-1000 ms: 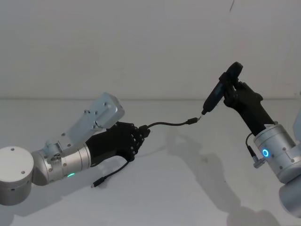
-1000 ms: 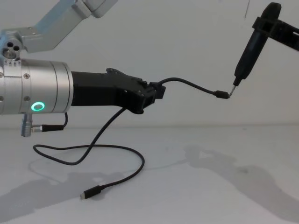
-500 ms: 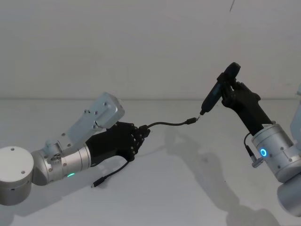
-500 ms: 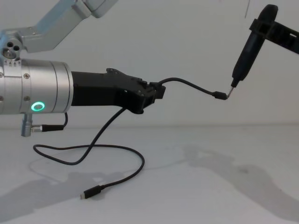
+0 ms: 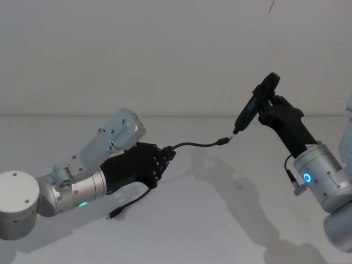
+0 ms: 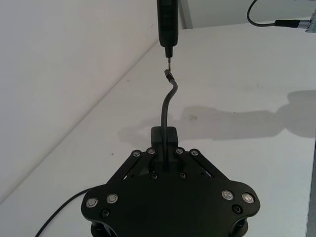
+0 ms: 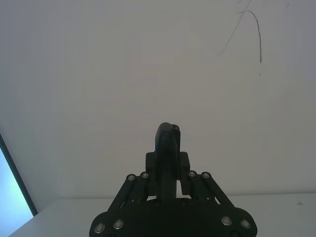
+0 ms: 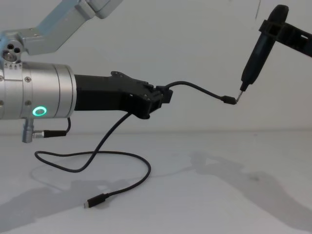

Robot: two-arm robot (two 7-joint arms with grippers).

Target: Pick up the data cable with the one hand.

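The data cable (image 5: 195, 145) is a thin black lead held up off the white table (image 5: 231, 220). My left gripper (image 5: 168, 157), black on a silver cylinder with a green ring, is shut on it near one end. From the gripper (image 8: 163, 97) a short stretch of cable (image 8: 197, 88) arches out to a small plug (image 8: 227, 99). The long rest droops in a loop to the table and ends in a second plug (image 8: 95, 201). My right gripper (image 5: 269, 104) is raised and shut on a slim black pen-like tool (image 5: 253, 108). The tool's metal tip (image 8: 240, 93) meets the raised plug.
The white table runs back to a plain white wall. In the left wrist view the tool (image 6: 168, 19) hangs straight beyond the cable end (image 6: 170, 79). A thin black lead (image 8: 46, 132) hangs under the left wrist. The right arm's silver cylinder (image 5: 319, 179) shows a blue ring.
My right gripper has shifted the pen-like tool slightly to the left, and the cable's raised plug has gone with it. The left arm has stayed put.
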